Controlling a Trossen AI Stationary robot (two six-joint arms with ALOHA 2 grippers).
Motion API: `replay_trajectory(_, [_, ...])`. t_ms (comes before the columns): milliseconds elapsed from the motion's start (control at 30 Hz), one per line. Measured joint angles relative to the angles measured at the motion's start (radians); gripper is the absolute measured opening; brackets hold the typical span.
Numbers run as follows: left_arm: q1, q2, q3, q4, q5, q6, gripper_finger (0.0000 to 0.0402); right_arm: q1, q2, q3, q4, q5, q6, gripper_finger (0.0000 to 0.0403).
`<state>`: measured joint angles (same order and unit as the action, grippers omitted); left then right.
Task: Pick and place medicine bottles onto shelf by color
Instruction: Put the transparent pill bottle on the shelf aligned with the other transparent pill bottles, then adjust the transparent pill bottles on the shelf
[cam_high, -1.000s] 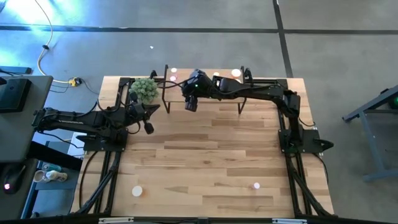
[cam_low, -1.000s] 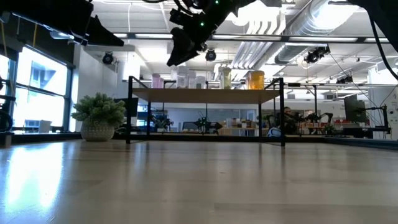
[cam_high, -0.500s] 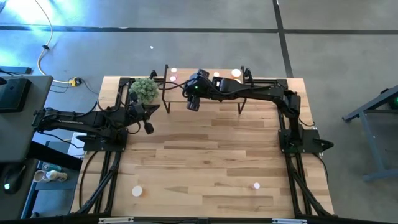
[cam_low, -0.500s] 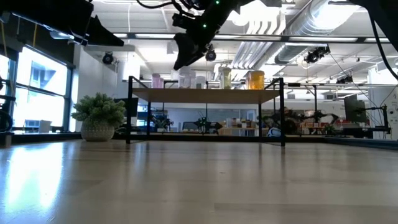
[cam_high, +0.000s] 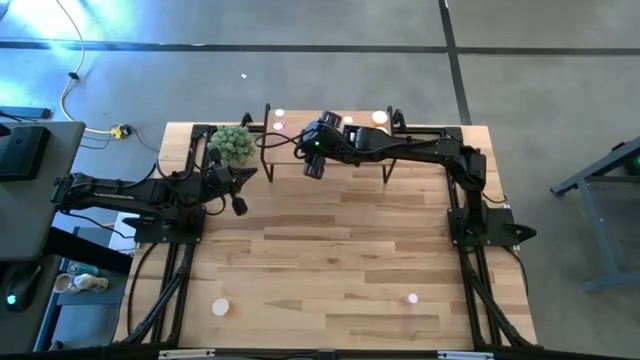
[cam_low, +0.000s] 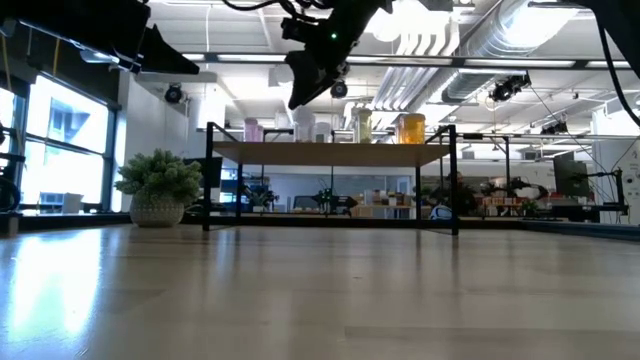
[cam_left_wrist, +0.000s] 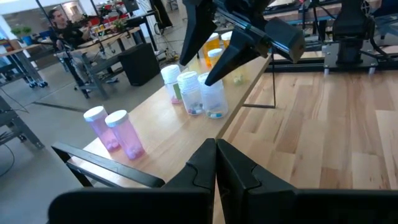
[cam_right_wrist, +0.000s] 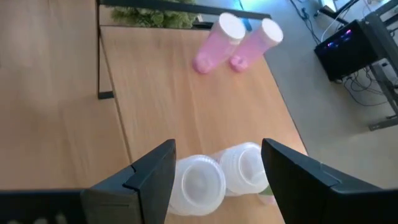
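The shelf (cam_low: 330, 152) stands at the table's far edge. It carries two pink bottles (cam_left_wrist: 115, 127), three whitish bottles (cam_left_wrist: 199, 93), a yellow-green one (cam_low: 363, 125) and orange ones (cam_low: 412, 128), all upright on their bases. My right gripper (cam_high: 313, 170) hangs open above the whitish bottles (cam_right_wrist: 217, 177), a finger on either side, touching none. My left gripper (cam_high: 240, 206) waits shut over the table's left side, with nothing in it. An orange bottle (cam_high: 220, 307) and a pink one (cam_high: 411, 298) sit on the tabletop near its front edge.
A small potted plant (cam_high: 232, 145) stands just left of the shelf. The shelf's thin black legs (cam_low: 208, 180) rise at its corners. Bare wooden tabletop (cam_high: 340, 250) lies between the shelf and the two front bottles.
My right gripper has swung a little toward the table's right along the shelf and tipped slightly. It now hangs over the whitish bottles, still open. Nothing else has moved.
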<state>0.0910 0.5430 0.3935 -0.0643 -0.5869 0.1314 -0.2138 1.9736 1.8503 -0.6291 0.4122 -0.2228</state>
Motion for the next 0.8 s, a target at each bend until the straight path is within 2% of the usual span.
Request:
replay_trajectory(233, [0.0, 0.0, 0.0, 0.0, 0.0, 0.0, 0.0, 0.0, 0.0, 0.01, 0.017, 0.003, -0.02, 0.0229])
replay_trajectory(533, [0.0, 0.0, 0.0, -0.009, 0.0, 0.0, 0.0, -0.019, -0.003, 0.153, -0.033, 0.041, -0.02, 0.0229])
replay_trajectory(667, [0.0, 0.0, 0.0, -0.01, 0.0, -0.001, 0.0, -0.066, -0.003, 0.231, -0.083, 0.024, 0.097, 0.0229])
replay_trajectory(800, [0.0, 0.0, 0.0, -0.009, 0.0, -0.008, 0.0, -0.135, -0.004, 0.286, -0.136, -0.108, 0.28, 0.0229])
